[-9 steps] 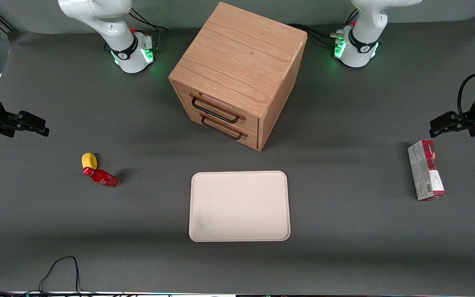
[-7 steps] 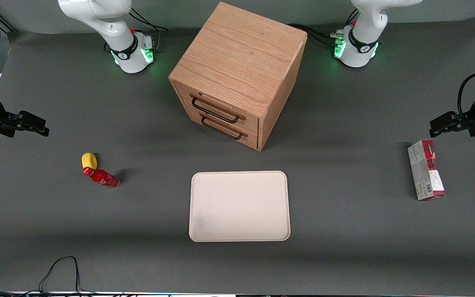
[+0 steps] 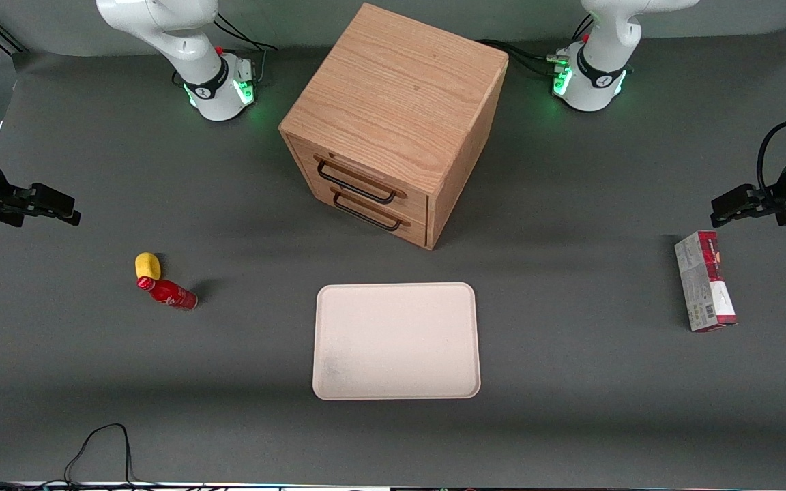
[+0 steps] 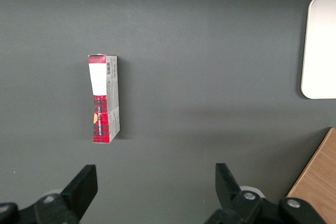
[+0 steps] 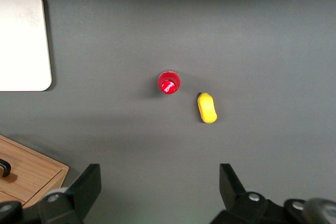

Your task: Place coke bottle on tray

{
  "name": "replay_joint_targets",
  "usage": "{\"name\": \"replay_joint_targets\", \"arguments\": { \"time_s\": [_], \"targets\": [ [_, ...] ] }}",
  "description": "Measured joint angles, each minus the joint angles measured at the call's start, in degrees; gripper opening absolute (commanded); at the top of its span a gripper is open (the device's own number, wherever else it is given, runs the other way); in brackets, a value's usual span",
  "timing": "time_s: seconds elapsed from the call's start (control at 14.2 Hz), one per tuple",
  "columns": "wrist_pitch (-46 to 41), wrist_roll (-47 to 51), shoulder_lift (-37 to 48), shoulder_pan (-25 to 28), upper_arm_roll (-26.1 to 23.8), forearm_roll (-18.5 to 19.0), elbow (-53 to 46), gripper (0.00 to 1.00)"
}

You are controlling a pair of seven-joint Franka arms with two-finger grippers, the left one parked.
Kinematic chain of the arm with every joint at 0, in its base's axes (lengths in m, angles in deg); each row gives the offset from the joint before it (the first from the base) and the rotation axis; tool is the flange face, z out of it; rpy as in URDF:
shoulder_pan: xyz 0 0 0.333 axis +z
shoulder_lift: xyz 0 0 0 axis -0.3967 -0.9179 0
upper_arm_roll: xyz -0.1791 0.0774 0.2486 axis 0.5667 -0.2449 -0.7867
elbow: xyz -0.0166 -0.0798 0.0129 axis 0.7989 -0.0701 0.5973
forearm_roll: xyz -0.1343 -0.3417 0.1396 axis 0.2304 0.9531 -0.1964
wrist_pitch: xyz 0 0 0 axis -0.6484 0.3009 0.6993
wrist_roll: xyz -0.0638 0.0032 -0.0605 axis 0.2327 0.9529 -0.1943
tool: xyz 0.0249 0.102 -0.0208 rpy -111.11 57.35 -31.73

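Note:
The coke bottle [image 3: 166,293] is small and all red with a red cap. It stands upright on the dark mat toward the working arm's end of the table; the right wrist view shows its cap from above [image 5: 169,83]. The cream tray [image 3: 396,341] lies flat mid-table with nothing on it, in front of the drawer cabinet and nearer the front camera; one corner shows in the right wrist view [image 5: 21,40]. My right gripper [image 3: 72,208] hangs open above the mat, apart from the bottle and farther from the front camera. Its fingers [image 5: 84,187] stand wide with nothing between them.
A yellow lemon-like lump [image 3: 147,264] sits close beside the bottle, also seen from the wrist [image 5: 208,107]. The wooden drawer cabinet [image 3: 393,116] stands mid-table. A red-and-grey carton [image 3: 705,281] lies toward the parked arm's end. A black cable [image 3: 99,443] loops at the front edge.

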Motion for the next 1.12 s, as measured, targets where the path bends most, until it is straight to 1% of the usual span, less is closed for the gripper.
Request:
{"name": "replay_joint_targets", "arguments": {
  "time_s": [0.21, 0.35, 0.91, 1.12],
  "targets": [
    [0.77, -3.04, -0.75, -1.87, 0.98, 0.02, -0.42, 1.00],
    [1.23, -3.43, -1.74, -2.21, 1.06, 0.00, -1.02, 1.00],
    [3.90, -3.43, -4.36, 0.36, 0.32, -0.13, -1.42, 1.00],
    [7.75, -3.43, -4.79, 0.78, 0.31, -0.16, 1.25, 1.00]
  ]
}}
